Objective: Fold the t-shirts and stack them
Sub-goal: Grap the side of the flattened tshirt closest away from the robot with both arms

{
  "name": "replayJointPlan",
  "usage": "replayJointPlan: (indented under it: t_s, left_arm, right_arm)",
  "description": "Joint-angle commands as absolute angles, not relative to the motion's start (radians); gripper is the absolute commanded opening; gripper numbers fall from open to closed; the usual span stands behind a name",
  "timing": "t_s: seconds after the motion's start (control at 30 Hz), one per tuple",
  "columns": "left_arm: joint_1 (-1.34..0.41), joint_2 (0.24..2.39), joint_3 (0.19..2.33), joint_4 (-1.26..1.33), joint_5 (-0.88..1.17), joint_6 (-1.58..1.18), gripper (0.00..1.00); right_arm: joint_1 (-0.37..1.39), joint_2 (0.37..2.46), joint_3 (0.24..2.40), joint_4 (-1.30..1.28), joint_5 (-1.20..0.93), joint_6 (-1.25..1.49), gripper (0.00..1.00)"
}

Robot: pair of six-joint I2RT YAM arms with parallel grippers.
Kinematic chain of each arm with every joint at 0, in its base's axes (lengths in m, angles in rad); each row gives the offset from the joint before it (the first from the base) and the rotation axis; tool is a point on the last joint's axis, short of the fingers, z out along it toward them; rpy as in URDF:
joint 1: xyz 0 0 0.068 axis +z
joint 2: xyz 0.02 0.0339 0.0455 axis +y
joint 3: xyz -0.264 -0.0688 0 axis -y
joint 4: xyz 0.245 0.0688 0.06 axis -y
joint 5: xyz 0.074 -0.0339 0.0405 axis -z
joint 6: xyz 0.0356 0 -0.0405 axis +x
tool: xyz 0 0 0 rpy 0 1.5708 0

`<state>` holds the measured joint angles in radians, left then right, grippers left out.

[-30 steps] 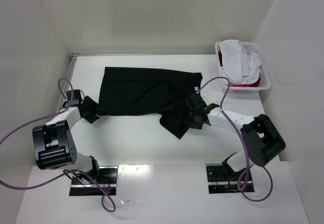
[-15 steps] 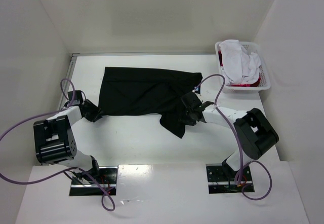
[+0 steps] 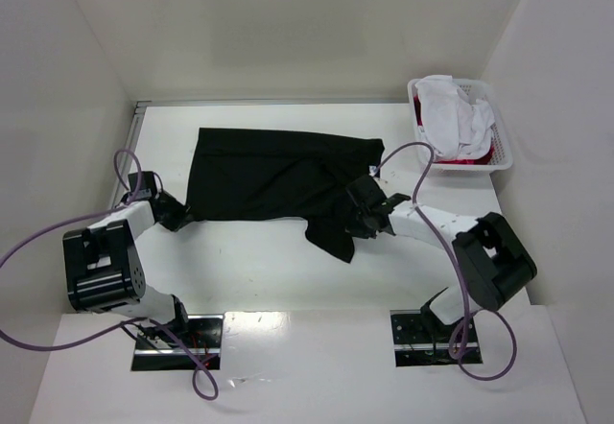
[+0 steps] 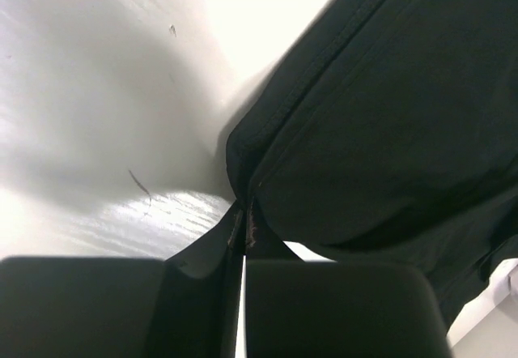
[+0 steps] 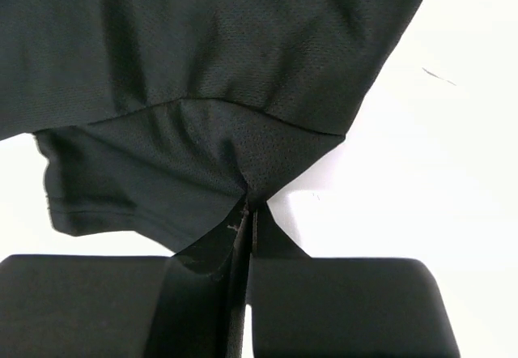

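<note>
- Where its two fingers meet with no gap between them, the left gripper [image 4: 244,220] pinches the hemmed edge of the black t-shirt [image 3: 269,179], at the shirt's near corner farthest from the basket [image 3: 503,146].
- The right gripper [image 5: 247,212] is closed just as tight, with a small peak of black cloth caught between its fingers, on the side of the shirt closer to the basket.
- The black t-shirt lies spread on the table [image 3: 259,270], left of the basket and a little nearer the arm bases than it.
- One flap of the shirt reaches out toward the arm bases on the side of the right gripper away from the basket.
- Inside the basket, white t-shirts [image 3: 456,122] are heaped, and red cloth [image 3: 462,161] shows along its near wall.
</note>
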<state>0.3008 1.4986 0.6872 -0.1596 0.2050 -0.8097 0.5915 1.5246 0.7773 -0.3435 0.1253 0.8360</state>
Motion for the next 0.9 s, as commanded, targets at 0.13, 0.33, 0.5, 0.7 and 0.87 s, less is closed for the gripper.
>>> replayJointPlan:
  t_s: [0.13,0.33,0.5,0.7,0.87]
  left_arm:
    - [0.307,1.384,0.741,-0.209,0.179,-0.81,0.0]
    - [0.307,1.326,0.769,-0.241,0.17,-0.81,0.0]
    - [0.307,1.281,0.801,-0.25,0.179,-0.792,0.0]
    - [0.307,1.336,0.891,-0.241,0.219,-0.769,0.0]
    - [0.307,1.456,0.968,-0.206,0.255,-0.759,0.0]
  right_arm:
    - [0.604,1.318,0.74,-0.44,0.186,0.907,0.0]
    - [0.604,1.198,0.719,-0.476,0.204,0.94,0.0]
    - [0.604,1.175,0.751,-0.476,0.195,0.93,0.0]
    - [0.502,1.224,0.836,-0.448,0.169,0.851,0.0]
    - [0.425,1.31,0.925,-0.417,0.147,0.805,0.0]
